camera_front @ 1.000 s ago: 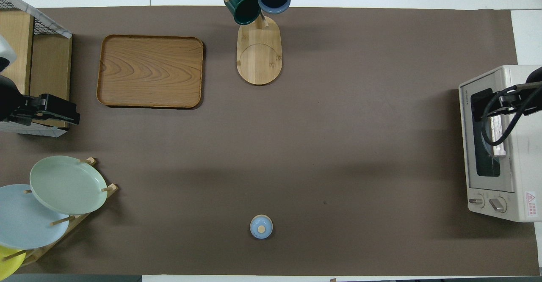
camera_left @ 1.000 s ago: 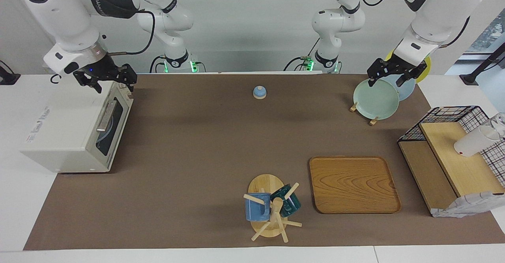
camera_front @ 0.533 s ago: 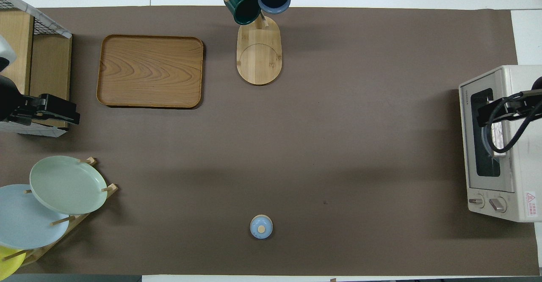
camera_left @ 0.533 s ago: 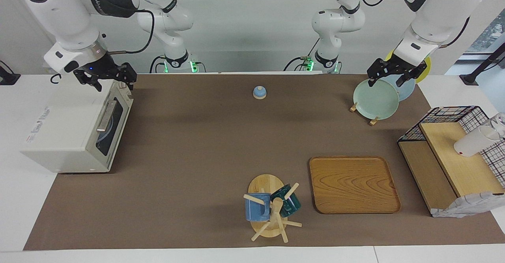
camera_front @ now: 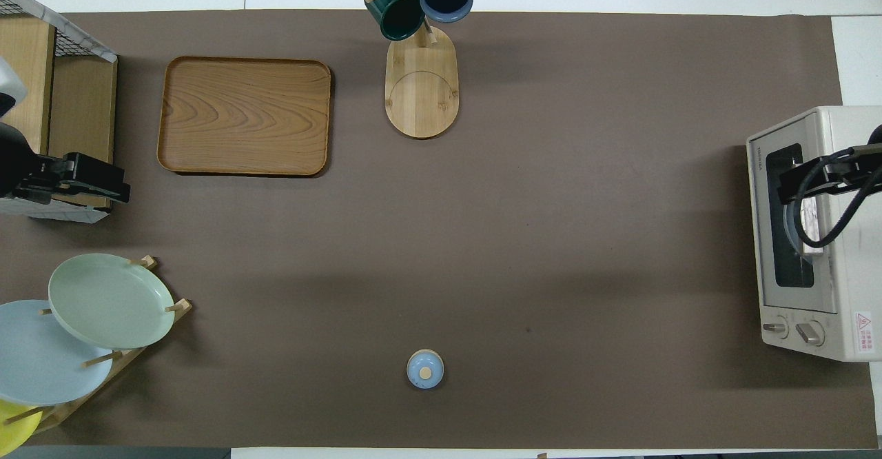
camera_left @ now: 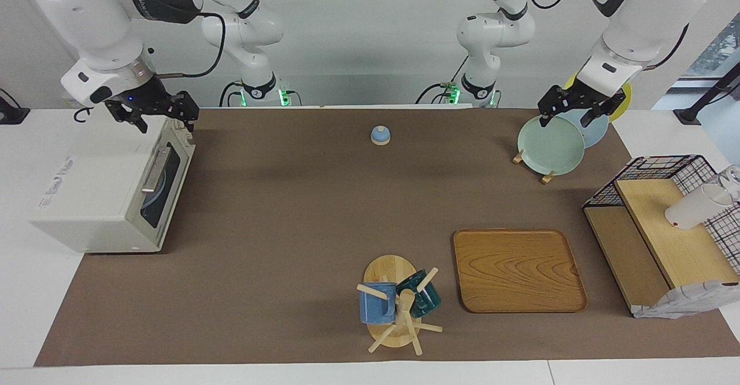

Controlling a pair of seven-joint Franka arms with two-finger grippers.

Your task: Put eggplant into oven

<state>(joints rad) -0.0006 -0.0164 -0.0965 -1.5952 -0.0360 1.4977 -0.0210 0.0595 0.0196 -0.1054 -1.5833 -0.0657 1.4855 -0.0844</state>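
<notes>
The off-white oven (camera_left: 98,194) stands at the right arm's end of the table with its dark glass door (camera_left: 165,185) closed. It also shows in the overhead view (camera_front: 827,238). No eggplant is in view; only a pale curved shape shows through the glass. My right gripper (camera_left: 155,113) hangs in the air over the oven's top edge, at the corner nearer to the robots, and holds nothing that I can see; it also shows in the overhead view (camera_front: 803,182). My left gripper (camera_left: 570,112) waits over the plate rack.
A green plate (camera_left: 550,145) and a blue plate stand in a wooden rack. A small blue lid (camera_left: 380,135), a wooden tray (camera_left: 517,269), a mug tree (camera_left: 399,304) with two mugs and a wire shelf (camera_left: 659,229) are also on the brown mat.
My right gripper has stayed almost in place over the oven's top. The left arm and the oven door have not moved.
</notes>
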